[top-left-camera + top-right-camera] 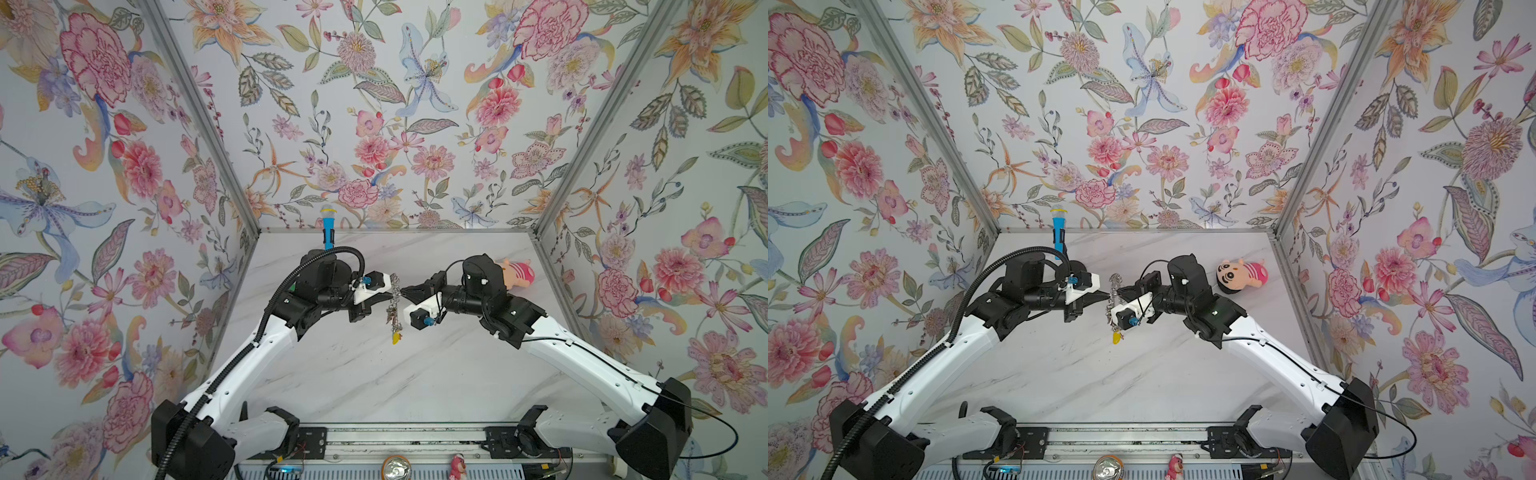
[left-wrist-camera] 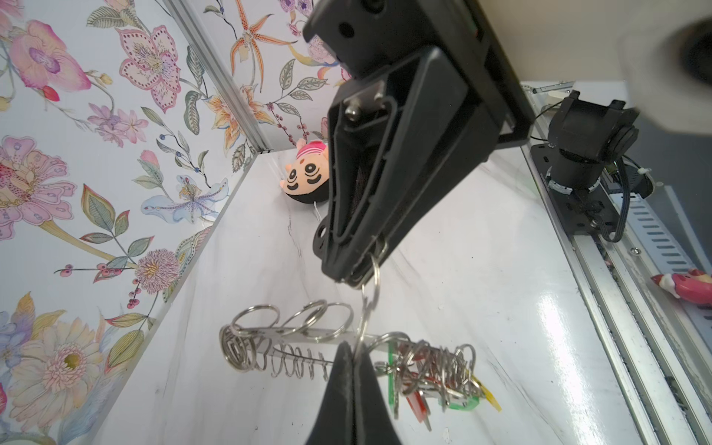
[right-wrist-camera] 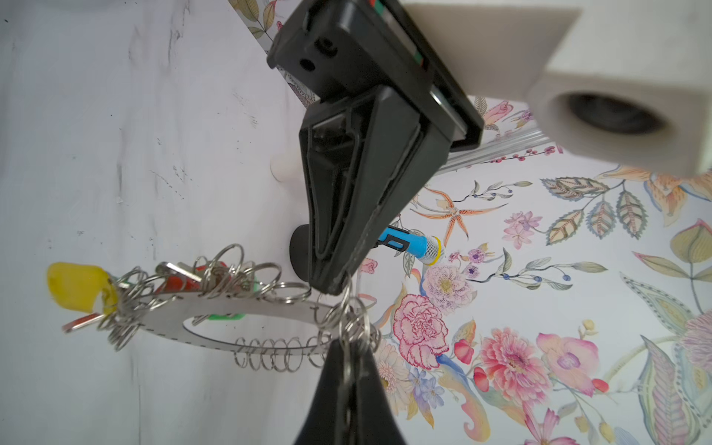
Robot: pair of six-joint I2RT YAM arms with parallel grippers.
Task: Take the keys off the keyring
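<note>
The left arm (image 1: 274, 345) has long white tubes and chunky black joints. A bumpy black hose (image 1: 266, 316) runs along it. The right arm (image 1: 590, 374) has the same white and black parts, with a thin black wire (image 1: 602, 361) on top. Each wrist has a white block with a little blue knob (image 1: 365, 281). The left gripper (image 1: 392, 296) and right gripper (image 1: 403, 291) are black and pointy. The right one has a shiny silver screw (image 2: 350, 111).

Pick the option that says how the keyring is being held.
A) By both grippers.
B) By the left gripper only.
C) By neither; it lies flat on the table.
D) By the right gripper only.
A: the left gripper and right gripper meet from opposite sides, both shut on the keyring, with the keys dangling from it.
</note>
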